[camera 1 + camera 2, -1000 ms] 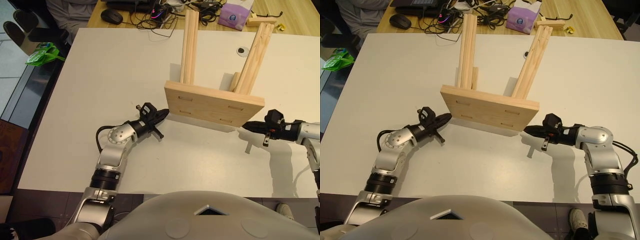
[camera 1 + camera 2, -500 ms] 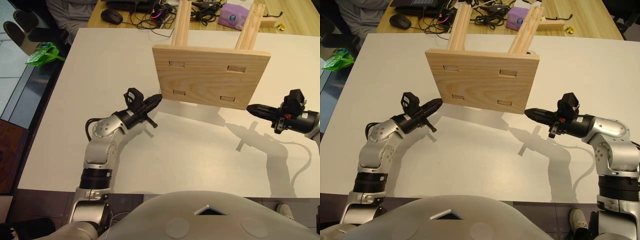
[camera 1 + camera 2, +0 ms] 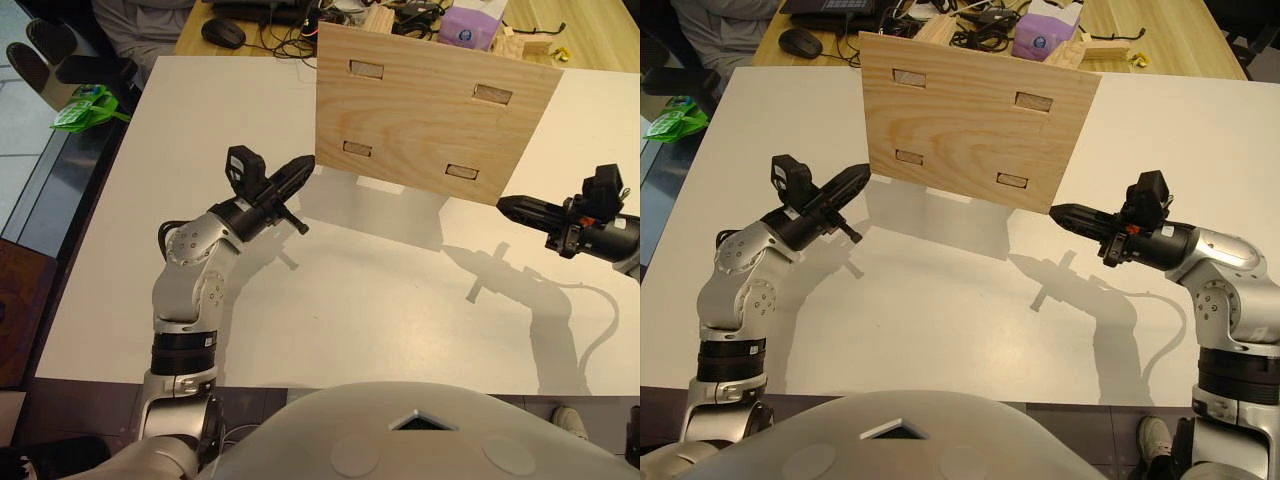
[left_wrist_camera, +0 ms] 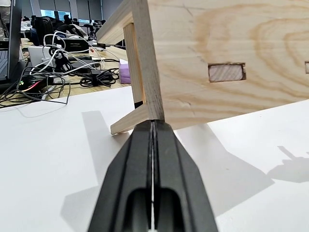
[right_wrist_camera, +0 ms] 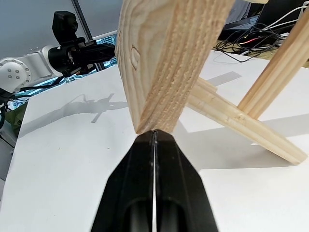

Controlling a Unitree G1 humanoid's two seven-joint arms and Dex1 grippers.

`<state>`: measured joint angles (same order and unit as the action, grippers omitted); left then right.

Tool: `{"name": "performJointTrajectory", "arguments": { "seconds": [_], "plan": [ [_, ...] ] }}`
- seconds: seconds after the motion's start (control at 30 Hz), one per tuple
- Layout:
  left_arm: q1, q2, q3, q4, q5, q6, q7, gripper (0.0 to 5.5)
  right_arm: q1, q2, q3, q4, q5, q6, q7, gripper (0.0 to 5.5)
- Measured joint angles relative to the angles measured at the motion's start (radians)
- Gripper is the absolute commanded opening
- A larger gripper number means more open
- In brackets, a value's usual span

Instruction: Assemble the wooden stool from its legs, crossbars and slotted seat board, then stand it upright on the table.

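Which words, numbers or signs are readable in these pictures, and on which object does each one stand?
No text can be read.
Purple box: its print is too small to read.
Green bag: its print is too blurred to read.
Seat board: bare wood with slots, no writing.

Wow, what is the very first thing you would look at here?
The big wooden seat board with its four slots jumps out. It is tipped up over the far middle of the white table, with its legs behind it. The left claw and the right claw, each shut to a point, touch its two lower corners from either side.
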<state>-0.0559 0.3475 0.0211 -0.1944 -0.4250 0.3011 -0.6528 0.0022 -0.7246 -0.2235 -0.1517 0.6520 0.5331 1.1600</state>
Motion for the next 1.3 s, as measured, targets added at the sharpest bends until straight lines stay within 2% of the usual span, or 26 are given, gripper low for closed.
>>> {"name": "performJointTrajectory", "arguments": {
  "seconds": [0.37,0.73,1.3],
  "plan": [
    [-0.035,-0.017,0.026,-0.001,-0.047,0.0,0.016,0.02,-0.053,0.027,-0.037,0.0,0.033,0.021,-0.021,0.0],
    [-0.081,-0.046,0.093,-0.032,-0.195,0.058,0.038,0.02,-0.086,0.075,-0.092,-0.035,0.139,0.066,-0.1,0.0],
    [-0.103,-0.055,0.107,-0.071,-0.264,0.077,0.07,0.02,-0.112,0.079,-0.141,-0.049,0.231,0.126,-0.141,0.0]
  ]
}}
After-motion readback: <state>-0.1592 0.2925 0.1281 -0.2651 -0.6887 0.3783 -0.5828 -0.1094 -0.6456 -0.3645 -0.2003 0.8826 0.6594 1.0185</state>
